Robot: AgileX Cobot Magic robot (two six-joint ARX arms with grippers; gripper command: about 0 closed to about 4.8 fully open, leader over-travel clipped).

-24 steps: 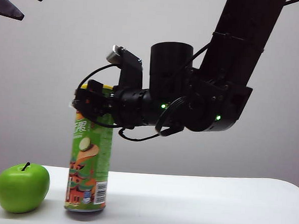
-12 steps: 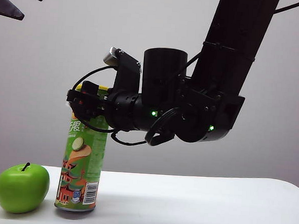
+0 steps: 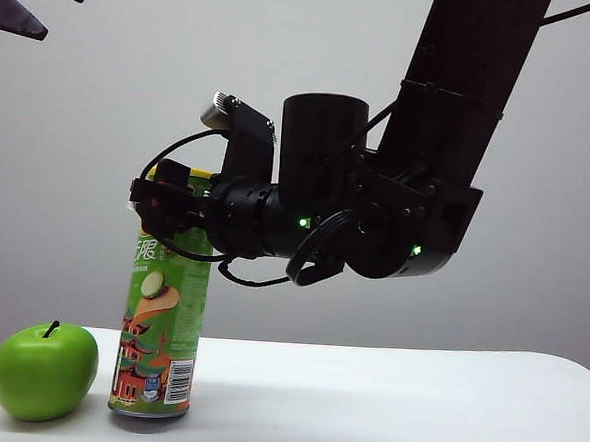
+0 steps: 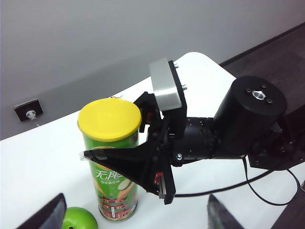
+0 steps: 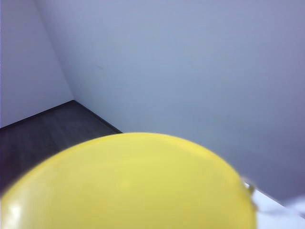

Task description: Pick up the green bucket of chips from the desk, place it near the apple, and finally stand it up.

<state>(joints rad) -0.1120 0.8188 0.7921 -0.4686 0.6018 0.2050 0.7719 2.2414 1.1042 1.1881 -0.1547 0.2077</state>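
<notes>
Shifted leftward toward the apple [image 3: 43,370], the green bucket of chips [image 3: 161,318] now stands slightly tilted on the desk [image 3: 384,407], the right gripper [image 3: 161,201] loosening around its top so it settles, while the left gripper [image 4: 133,214] hovers above, spread wide and empty.

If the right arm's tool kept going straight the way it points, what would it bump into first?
The right tool points sideways and already straddles the top of the green chip can, so the can comes first. Beyond it, only bare wall shows; the apple sits lower, out of that line.
</notes>
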